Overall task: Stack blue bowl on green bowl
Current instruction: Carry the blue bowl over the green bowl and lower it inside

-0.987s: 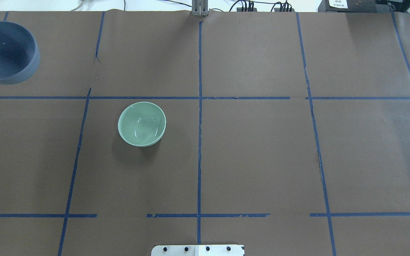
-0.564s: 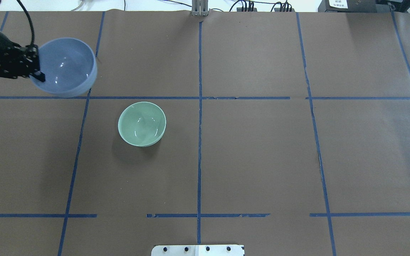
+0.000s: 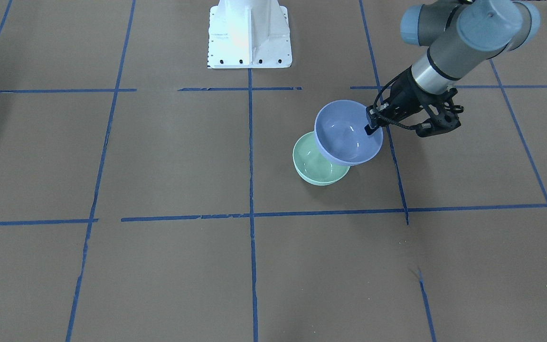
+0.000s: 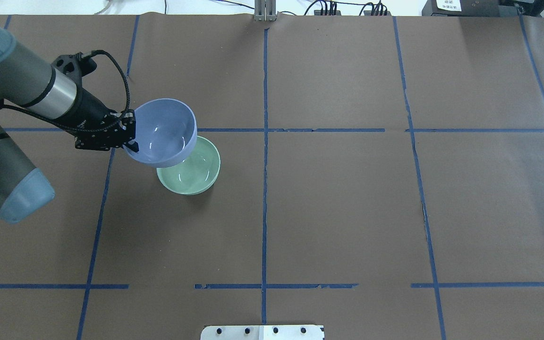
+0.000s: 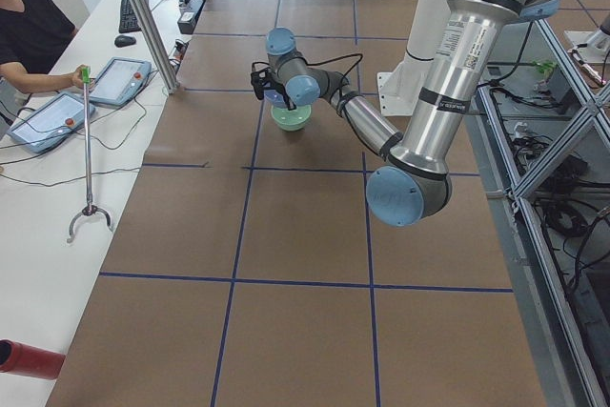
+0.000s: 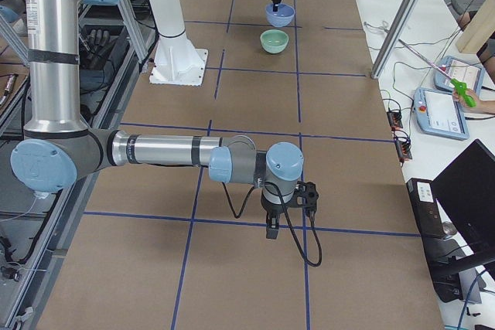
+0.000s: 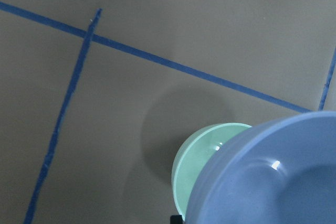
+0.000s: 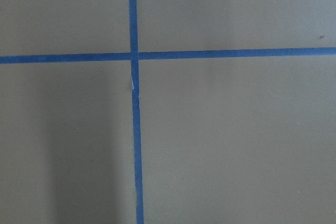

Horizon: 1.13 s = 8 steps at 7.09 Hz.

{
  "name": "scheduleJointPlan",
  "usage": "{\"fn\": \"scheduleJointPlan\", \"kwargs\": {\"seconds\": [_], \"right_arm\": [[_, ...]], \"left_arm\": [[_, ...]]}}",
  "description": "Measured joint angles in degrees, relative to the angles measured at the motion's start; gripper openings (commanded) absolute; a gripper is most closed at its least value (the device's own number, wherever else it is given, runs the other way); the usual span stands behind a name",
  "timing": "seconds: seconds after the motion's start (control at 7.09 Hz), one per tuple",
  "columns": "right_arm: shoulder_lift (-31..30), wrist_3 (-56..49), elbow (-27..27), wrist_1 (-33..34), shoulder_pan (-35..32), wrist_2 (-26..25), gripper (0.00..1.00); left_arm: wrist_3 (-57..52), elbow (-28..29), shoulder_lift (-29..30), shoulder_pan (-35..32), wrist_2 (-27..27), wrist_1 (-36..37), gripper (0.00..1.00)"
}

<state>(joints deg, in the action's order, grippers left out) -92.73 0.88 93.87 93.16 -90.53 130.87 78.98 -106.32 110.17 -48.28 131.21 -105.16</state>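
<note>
Since the left gripper [image 4: 131, 138], clamped on the rim of the blue bowl [image 4: 165, 130], has carried it partly over the green bowl [image 4: 196, 175], centring and lowering remain; the jaws of the right gripper [image 6: 272, 231] stand open.

Brown table [image 4: 338, 212], blue tape lines [image 4: 265, 189]

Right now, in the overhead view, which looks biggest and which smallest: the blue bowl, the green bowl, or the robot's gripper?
1. blue bowl: looks biggest, but it is held up nearer the camera, so its lead over the green one is unsure.
2. green bowl: partly covered by the blue one.
3. left gripper: smallest.
</note>
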Motion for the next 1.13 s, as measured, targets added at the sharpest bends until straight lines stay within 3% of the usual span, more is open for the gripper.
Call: {"fn": "scheduleJointPlan", "kwargs": {"seconds": [0.71,0.85,0.99,1.13], "right_arm": [[0.0,0.0,0.0,0.0,0.0,0.0,1.00],[0.0,0.0,0.0,0.0,0.0,0.0,1.00],[0.0,0.0,0.0,0.0,0.0,0.0,1.00],[0.0,0.0,0.0,0.0,0.0,0.0,1.00]], "left_arm": [[0.4,4.0,1.3,4.3,-1.4,-2.9,0.00],[0.4,4.2,1.3,4.6,-1.3,-3.1,0.71],[0.2,4.6,1.3,4.6,-1.3,-3.4,1.00],[-0.2,5.1,1.1,4.7,-1.3,-4.6,1.00]]}}
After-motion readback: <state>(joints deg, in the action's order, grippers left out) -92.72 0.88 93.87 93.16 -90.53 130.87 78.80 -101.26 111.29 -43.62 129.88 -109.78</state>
